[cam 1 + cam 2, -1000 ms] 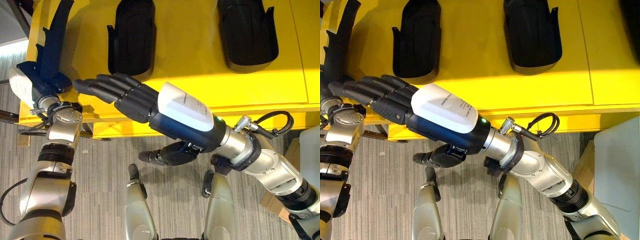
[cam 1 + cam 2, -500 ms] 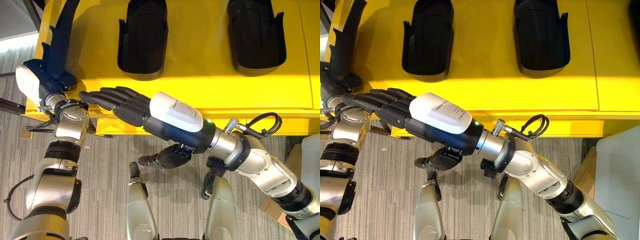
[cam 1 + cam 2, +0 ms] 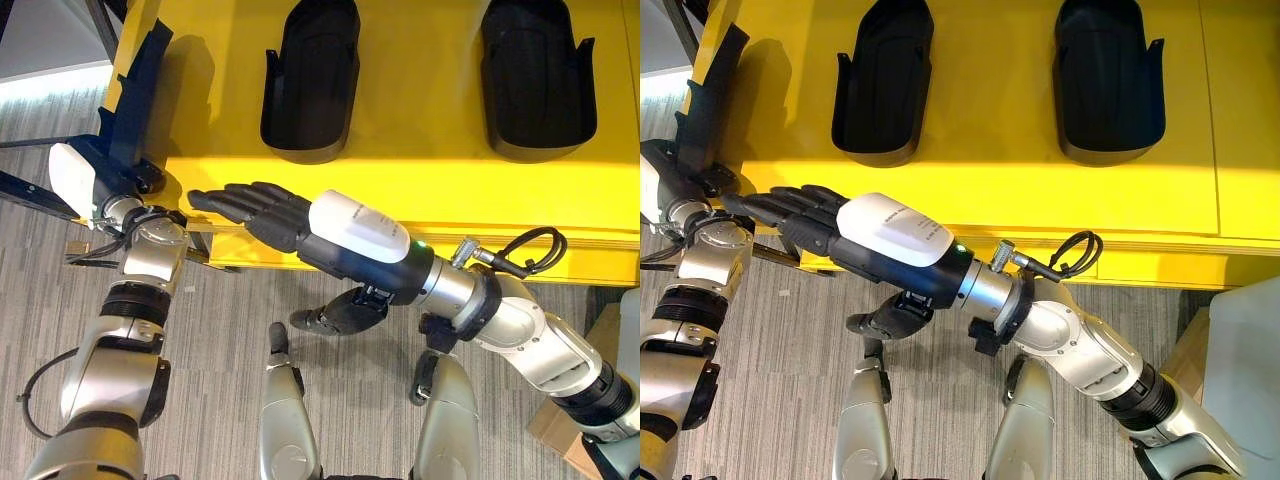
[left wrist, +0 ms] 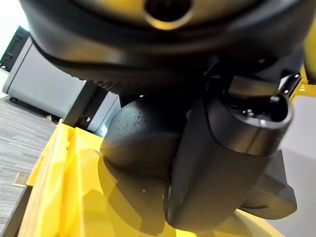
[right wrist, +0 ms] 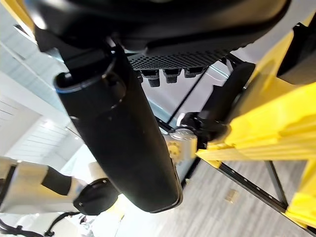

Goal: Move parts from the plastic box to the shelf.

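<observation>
A bright yellow shelf (image 3: 420, 170) runs across the far part of the scene, its near edge standing over a grey striped carpet floor (image 3: 230, 330). Three black moulded plastic parts lie on the shelf. One rounded black part (image 3: 312, 75) lies near the middle, another rounded black part (image 3: 538, 75) lies well apart to its right, and a long dark part with a notched edge (image 3: 140, 95) lies at the shelf's far left end, angled along that edge.

The left hand (image 3: 100, 170) is at the shelf's left corner, at the near end of the long dark part. In the left wrist view its thumb (image 4: 217, 163) curls against the dark plastic of that part (image 4: 140, 143), so the hand has hold of it there, with the yellow shelf (image 4: 64, 197) just beneath.

The right hand (image 3: 265, 210) reaches across from the right, fingers stretched out flat and relaxed and holding nothing. Its fingertips (image 3: 205, 200) point left at the near edge of the shelf, close beside the left wrist. Its thumb (image 3: 320, 318) hangs below over the floor.

A pale grey object (image 3: 1240, 370) shows at the right edge, low down beside the shelf; I cannot tell what it is.
</observation>
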Tool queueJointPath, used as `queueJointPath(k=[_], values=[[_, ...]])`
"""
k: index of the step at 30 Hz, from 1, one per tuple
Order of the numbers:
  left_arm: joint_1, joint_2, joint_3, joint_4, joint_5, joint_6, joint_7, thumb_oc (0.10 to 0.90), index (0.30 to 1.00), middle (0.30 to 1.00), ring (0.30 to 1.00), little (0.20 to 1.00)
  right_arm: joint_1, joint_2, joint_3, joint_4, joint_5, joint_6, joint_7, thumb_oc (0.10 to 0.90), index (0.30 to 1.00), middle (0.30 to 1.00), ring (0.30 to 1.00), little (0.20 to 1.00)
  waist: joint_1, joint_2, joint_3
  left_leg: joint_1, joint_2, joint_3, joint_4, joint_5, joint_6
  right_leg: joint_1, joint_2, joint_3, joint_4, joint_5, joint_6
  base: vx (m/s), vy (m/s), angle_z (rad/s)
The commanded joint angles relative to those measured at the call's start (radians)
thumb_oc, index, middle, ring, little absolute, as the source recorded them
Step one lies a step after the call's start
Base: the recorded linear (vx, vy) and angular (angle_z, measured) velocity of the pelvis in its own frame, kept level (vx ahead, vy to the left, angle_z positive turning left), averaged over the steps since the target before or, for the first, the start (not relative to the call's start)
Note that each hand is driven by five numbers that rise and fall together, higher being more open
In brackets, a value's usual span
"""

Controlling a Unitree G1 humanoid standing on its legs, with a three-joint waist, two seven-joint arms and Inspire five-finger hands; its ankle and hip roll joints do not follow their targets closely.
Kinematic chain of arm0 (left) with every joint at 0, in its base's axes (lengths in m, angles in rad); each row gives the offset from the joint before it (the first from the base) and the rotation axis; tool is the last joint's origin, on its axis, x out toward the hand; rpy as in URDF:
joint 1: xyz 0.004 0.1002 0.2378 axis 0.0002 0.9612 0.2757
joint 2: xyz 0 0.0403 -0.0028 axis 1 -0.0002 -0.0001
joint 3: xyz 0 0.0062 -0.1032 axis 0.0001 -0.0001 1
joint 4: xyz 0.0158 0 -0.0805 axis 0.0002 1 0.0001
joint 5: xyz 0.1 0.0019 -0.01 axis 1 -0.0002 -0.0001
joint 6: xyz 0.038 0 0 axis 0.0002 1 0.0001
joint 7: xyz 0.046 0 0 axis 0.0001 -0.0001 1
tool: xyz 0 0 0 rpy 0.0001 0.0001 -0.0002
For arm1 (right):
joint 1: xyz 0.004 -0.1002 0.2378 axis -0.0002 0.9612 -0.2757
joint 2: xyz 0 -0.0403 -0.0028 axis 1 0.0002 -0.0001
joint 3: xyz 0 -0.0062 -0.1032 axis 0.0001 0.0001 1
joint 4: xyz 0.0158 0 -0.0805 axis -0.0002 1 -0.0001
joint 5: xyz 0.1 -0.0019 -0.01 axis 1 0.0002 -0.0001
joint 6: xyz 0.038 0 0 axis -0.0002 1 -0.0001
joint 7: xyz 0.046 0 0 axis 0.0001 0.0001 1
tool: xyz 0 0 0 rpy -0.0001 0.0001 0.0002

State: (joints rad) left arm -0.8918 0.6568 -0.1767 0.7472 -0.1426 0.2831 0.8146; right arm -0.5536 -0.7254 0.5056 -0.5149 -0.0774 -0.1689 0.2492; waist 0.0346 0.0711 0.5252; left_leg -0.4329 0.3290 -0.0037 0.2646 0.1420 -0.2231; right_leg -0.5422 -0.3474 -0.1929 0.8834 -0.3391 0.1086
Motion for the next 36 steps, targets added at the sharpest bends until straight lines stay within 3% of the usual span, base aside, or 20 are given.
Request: queueJointPath(k=[1,2,3,4,12,18,26,36], values=[[-0.06,0.101,0.003,0.022,0.02,0.004,-0.012,0.4,0.3,0.3,0.3,0.3,-0.028,0.089,-0.113,-0.098,0.023,-0.097,-0.052,0.9,1.0,1.0,1.0,1.0,-0.002,-0.043,-0.033,0.024,-0.008,0.009,0.006,-0.051,0.056,0.11,0.004,0.041,-0.169,0.053,0.053,0.03,-0.015,0.0],[-0.064,0.102,0.001,0.014,0.032,-0.017,-0.027,0.4,0.3,0.3,0.3,0.3,-0.021,0.09,-0.117,-0.104,0.016,-0.1,-0.053,0.9,1.0,1.0,1.0,1.0,-0.006,-0.044,-0.033,0.024,-0.004,0.013,0.009,-0.052,0.055,0.108,0.006,0.042,-0.166,0.051,0.054,0.0,0.0,0.0],[-0.067,0.102,0.0,0.014,0.041,-0.018,-0.031,0.518,0.465,0.465,0.465,0.465,-0.021,0.089,-0.117,-0.104,0.014,-0.101,-0.055,0.9,1.0,1.0,1.0,1.0,-0.008,-0.045,-0.034,0.026,-0.004,0.015,0.009,-0.052,0.055,0.108,0.006,0.042,-0.166,0.052,0.054,0.04,0.009,0.0],[-0.077,0.106,-0.01,0.009,0.076,-0.004,-0.035,0.9,1.0,1.0,1.0,1.0,-0.02,0.08,-0.122,-0.103,0.022,-0.1,-0.056,0.9,1.0,1.0,1.0,1.0,-0.013,-0.044,-0.034,0.03,-0.001,0.021,0.009,-0.055,0.054,0.108,0.006,0.043,-0.168,0.054,0.055,0.05,0.035,0.0],[-0.105,0.155,-0.031,-0.012,0.091,-0.054,-0.053,0.9,1.0,1.0,1.0,1.0,0.008,0.03,-0.155,-0.096,0.06,-0.126,-0.029,0.9,1.0,1.0,1.0,1.0,-0.044,-0.038,-0.044,0.052,0.012,0.06,0.015,-0.068,0.051,0.101,-0.004,0.056,-0.169,0.064,0.065,0.04,0.051,-0.04],[-0.118,0.172,-0.041,-0.035,0.113,-0.056,-0.055,0.9,1.0,1.0,1.0,1.0,0.045,0.004,-0.175,-0.096,0.085,-0.15,-0.012,0.9,1.0,1.0,1.0,1.0,-0.064,-0.032,-0.057,0.069,0.014,0.081,0.019,-0.078,0.048,0.107,-0.019,0.072,-0.178,0.07,0.076,0.05,0.049,-0.11],[-0.127,0.173,-0.024,-0.062,0.129,-0.104,0.043,0.9,1.0,1.0,1.0,1.0,0.085,-0.012,-0.2,-0.108,0.098,-0.169,0.011,0.9,1.0,1.0,1.0,1.0,-0.084,-0.032,-0.073,0.085,0.023,0.101,0.04,-0.095,0.038,0.126,-0.032,0.089,-0.212,0.094,0.093,0.05,0.002,-0.06],[-0.129,0.205,-0.027,-0.107,0.205,-0.094,0.02,0.9,1.0,1.0,1.0,1.0,0.175,-0.035,-0.236,-0.112,0.129,-0.206,0.02,0.9,1.0,1.0,1.0,1.0,-0.099,-0.031,-0.104,0.11,0.046,0.111,0.062,-0.112,0.03,0.172,-0.03,0.091,-0.236,0.092,0.095,0.06,-0.036,-0.03]])
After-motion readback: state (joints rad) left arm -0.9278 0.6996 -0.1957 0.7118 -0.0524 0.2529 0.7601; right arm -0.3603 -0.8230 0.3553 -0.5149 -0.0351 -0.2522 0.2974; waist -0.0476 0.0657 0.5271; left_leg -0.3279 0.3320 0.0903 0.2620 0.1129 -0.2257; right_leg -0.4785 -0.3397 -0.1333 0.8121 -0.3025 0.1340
